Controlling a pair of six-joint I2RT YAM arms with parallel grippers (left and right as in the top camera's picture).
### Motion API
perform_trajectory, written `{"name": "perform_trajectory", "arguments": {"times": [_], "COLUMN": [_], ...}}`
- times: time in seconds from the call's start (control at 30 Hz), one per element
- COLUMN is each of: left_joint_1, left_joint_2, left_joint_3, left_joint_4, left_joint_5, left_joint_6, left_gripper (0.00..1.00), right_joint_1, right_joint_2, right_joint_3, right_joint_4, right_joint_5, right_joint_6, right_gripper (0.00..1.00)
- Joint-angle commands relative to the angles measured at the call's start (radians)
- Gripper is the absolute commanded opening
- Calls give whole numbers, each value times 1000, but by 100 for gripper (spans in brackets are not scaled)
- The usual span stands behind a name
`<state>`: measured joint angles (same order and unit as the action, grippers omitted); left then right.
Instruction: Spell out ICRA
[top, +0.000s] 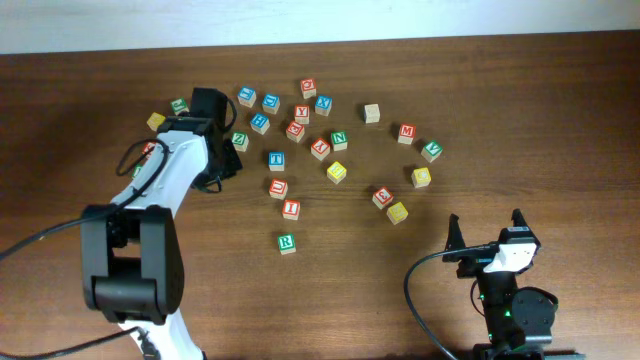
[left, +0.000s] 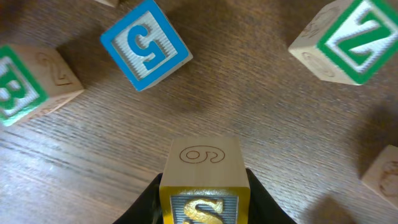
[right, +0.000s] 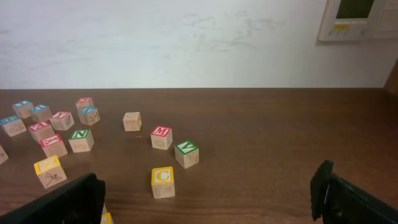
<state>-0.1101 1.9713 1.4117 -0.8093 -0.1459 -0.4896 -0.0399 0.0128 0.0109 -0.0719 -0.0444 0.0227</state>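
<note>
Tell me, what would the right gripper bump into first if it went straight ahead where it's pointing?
Probably the wall at the back. The yellow C cube is the nearest block ahead of the open right gripper, a little left of centre. The green V cube sits behind it. Depth is hard to judge, so it might just slip past.

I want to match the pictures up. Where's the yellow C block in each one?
Overhead: the C block is right of the middle, just below the green V block.
Left wrist: not in it.
Right wrist: the C block is low and left of centre, nearer the camera than the V block.
Shared landmark: the red M block, just beyond both in the two views that show them.
</note>
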Motion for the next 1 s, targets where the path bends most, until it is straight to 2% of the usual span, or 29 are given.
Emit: {"name": "perform_trajectory", "arguments": {"times": [0.0,0.03,0.07,0.17,0.27,0.37,0.43,0.53,0.63,0.7,0.83,0.97], "left_joint_1": [-2,-1,-1,0,-1,-4,-69,-170,-330,-383,-397,-397], "left_joint_2": [29,29,29,23,-23,-136,-164,-163,-151,-150,-150,-148], "left_joint_3": [-9,-9,-9,-5,43,68,66,20,-81,-137,-168,-168], "left_joint_4": [8,8,8,3,-66,-138,-250,-265,-177,-100,-47,-4], "left_joint_5": [28,30,30,30,69,263,375,346,170,132,5,-20], "left_joint_6": [13,13,13,13,14,76,99,98,-20,-21,-13,40], "left_gripper": [48,56,60,58,58,57,57,56,56,57,58,61], "right_joint_1": [-6,-6,-6,-6,-6,-6,-6,-6,-6,-6,-6,-6], "right_joint_2": [-6,-6,-5,-6,-6,-6,-5,-6,-6,-6,-6,-6], "right_joint_3": [-5,-5,-5,-5,-5,-5,-5,-5,-5,-5,-5,-5], "right_joint_4": [-6,-6,-6,-6,-6,-6,-6,-6,-6,-6,-6,-6], "right_joint_5": [4,4,4,4,5,4,4,4,4,4,5,4], "right_joint_6": [4,4,4,4,4,4,4,4,4,4,4,4], "right_gripper": [98,98,99,98,98,98,98,98,98,98,98,98]}}
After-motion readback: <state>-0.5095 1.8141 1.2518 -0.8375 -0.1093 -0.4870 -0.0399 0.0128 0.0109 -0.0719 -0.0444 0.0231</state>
